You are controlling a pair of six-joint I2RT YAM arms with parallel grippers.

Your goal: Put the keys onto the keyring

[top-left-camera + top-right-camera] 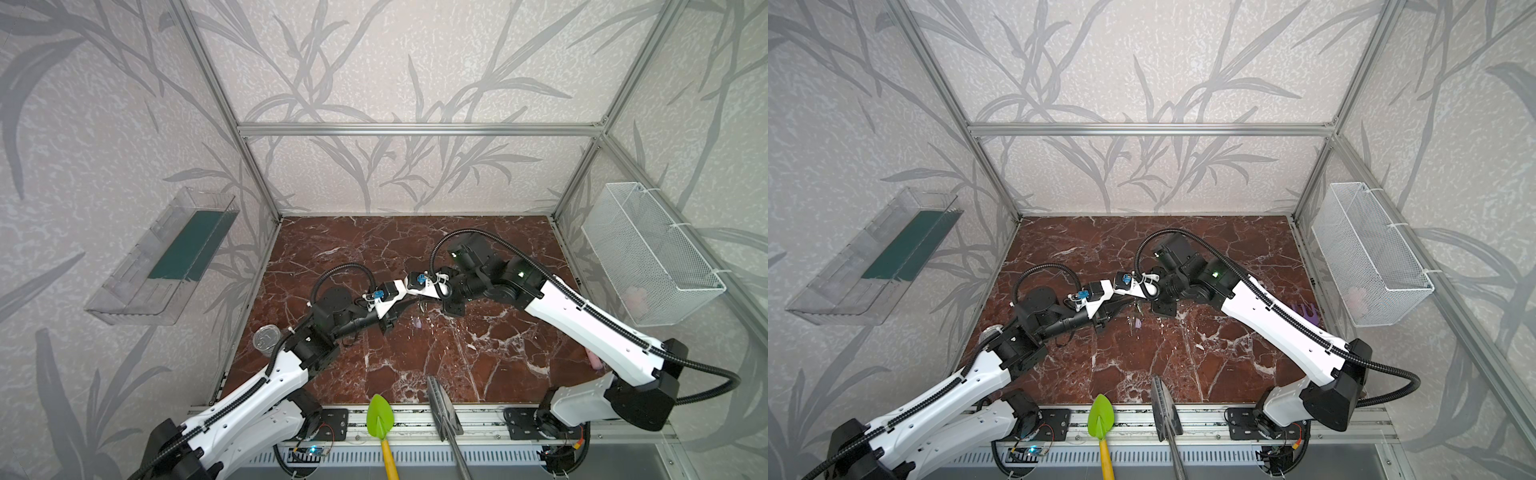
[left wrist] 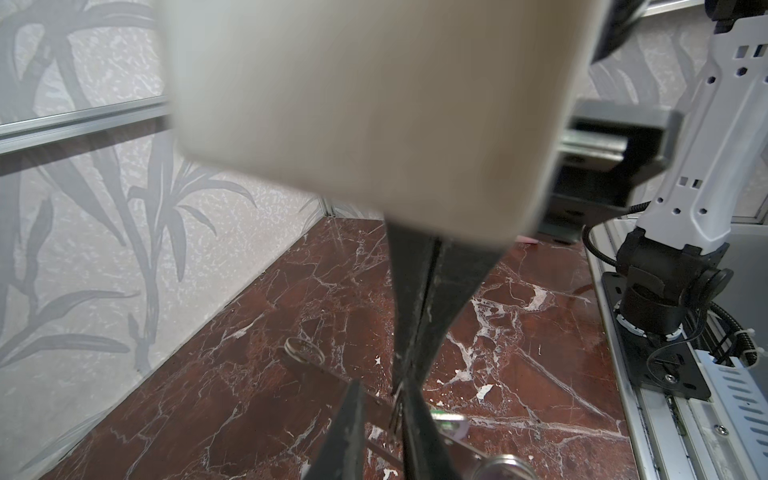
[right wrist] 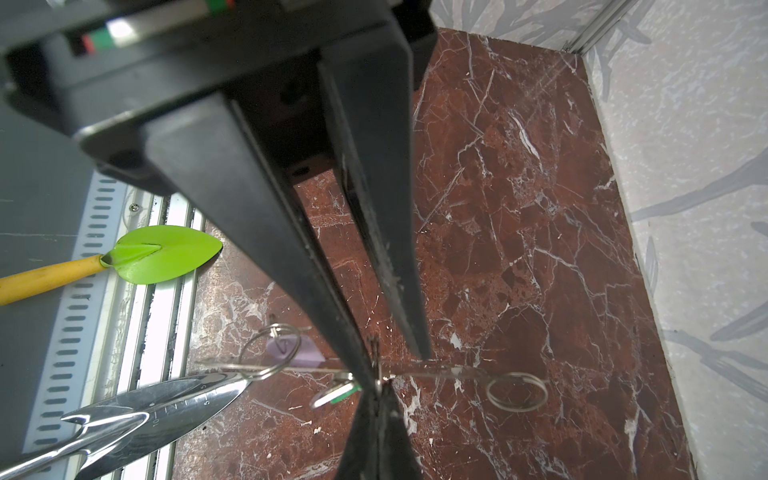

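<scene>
The keyring [image 3: 440, 370] hangs in the air over the middle of the marble table, seen edge-on as a thin grey strip [image 2: 316, 368] with a wire ring at each end. My right gripper [image 3: 388, 372] is shut on its middle. The lilac key [image 3: 297, 351] sits at one end ring and shows in both top views [image 1: 417, 322] [image 1: 1136, 325]. The green key [image 3: 345, 391] is beside the tip of my left gripper [image 3: 379, 392], which meets the right gripper [image 2: 405, 370] tip to tip. The left gripper [image 2: 381, 384] is open, with a clear gap between its fingertips.
A green trowel with a yellow handle [image 1: 380, 417] and a silver metal tool [image 1: 442, 411] lie at the front edge. A round tin can [image 1: 266, 338] stands by the left arm. A purple clawed object [image 1: 1306, 313], a wire basket [image 1: 652, 253] and a clear shelf [image 1: 162, 257] are at the sides.
</scene>
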